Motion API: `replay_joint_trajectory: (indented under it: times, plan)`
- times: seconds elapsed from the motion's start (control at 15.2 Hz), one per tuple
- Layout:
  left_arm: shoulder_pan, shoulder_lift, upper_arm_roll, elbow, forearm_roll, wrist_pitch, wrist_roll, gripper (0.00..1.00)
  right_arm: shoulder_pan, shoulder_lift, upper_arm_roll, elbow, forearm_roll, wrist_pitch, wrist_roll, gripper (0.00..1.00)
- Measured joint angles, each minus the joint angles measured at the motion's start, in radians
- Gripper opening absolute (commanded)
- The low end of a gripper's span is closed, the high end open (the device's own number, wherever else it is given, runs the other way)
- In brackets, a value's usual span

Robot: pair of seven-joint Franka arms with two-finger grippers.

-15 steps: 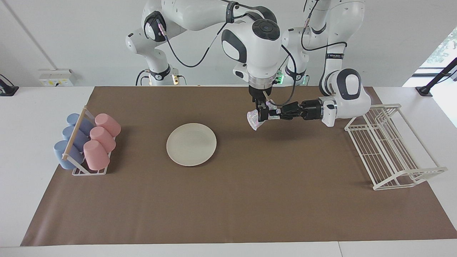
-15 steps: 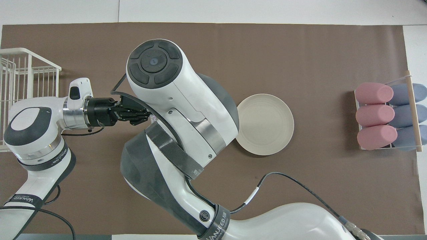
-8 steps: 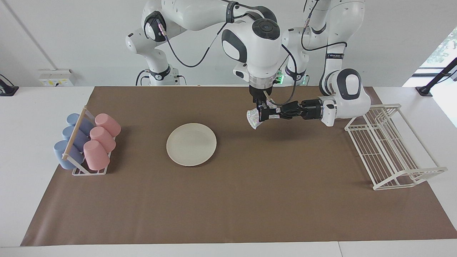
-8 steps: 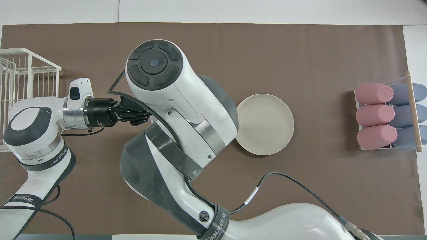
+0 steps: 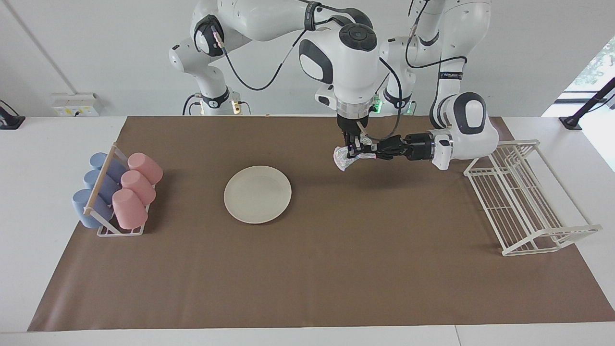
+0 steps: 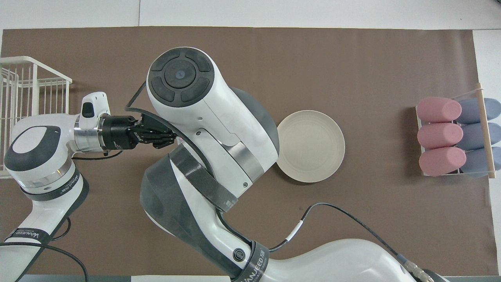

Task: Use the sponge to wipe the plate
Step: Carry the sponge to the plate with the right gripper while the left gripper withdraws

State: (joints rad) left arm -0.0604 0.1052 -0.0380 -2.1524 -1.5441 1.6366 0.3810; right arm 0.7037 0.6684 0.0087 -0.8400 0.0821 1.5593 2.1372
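Observation:
The cream-white plate (image 5: 257,194) (image 6: 310,145) lies flat on the brown mat near the table's middle. The silvery, crumpled sponge (image 5: 342,159) hangs in the air over bare mat, toward the left arm's end from the plate. My left gripper (image 5: 366,154) (image 6: 172,138) reaches in level and is shut on one edge of the sponge. My right gripper (image 5: 354,150) comes straight down from above with its fingertips closing on the sponge beside the left one. In the overhead view the right arm's wrist hides its gripper and nearly all of the sponge.
A rack of pink and blue cups (image 5: 117,194) (image 6: 456,137) lying on their sides stands at the right arm's end. A white wire dish rack (image 5: 523,197) (image 6: 23,94) stands at the left arm's end. The right arm's forearm hangs over part of the plate's edge in the overhead view.
The right gripper's fingers have drawn closer together around the sponge and both hands have stayed at about the same height. The left gripper has kept its hold. The plate has not moved.

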Motion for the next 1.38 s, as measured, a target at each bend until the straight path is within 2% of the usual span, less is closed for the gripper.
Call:
replay_joint_trajectory:
  times: [0.26, 0.33, 0.39, 0.79, 0.99, 1.12, 1.38]
  plan:
    - [0.0, 0.0, 0.0, 0.0, 0.0, -0.002, 0.0, 0.0, -0.001, 0.0, 0.0, 0.0, 0.0, 0.001, 0.0, 0.0]
    - [0.0, 0.0, 0.0, 0.0, 0.0, -0.002, 0.001, 0.43, -0.002, 0.0, 0.0, 0.0, 0.001, 0.001, 0.0, 0.0]
    - [0.0, 0.0, 0.0, 0.0, 0.0, -0.002, 0.002, 0.99, -0.002, 0.0, 0.0, 0.0, 0.001, 0.001, 0.0, 0.0]
    - [0.0, 0.0, 0.002, 0.0, 0.0, -0.006, 0.008, 1.0, -0.009, 0.0, -0.007, -0.001, -0.001, 0.001, -0.003, 0.0]
    - [0.0, -0.001, 0.003, 0.0, 0.0, -0.007, 0.008, 1.0, -0.044, -0.002, -0.018, -0.03, -0.004, 0.001, -0.048, 0.0]
    - [0.0, -0.001, 0.006, 0.0, 0.0, -0.007, 0.008, 1.0, -0.092, -0.018, -0.019, -0.092, -0.004, 0.014, -0.087, 0.0]
    - [0.0, -0.005, 0.007, 0.0, 0.007, -0.004, 0.01, 1.0, -0.173, -0.092, -0.019, -0.279, -0.004, 0.075, -0.176, 0.0]
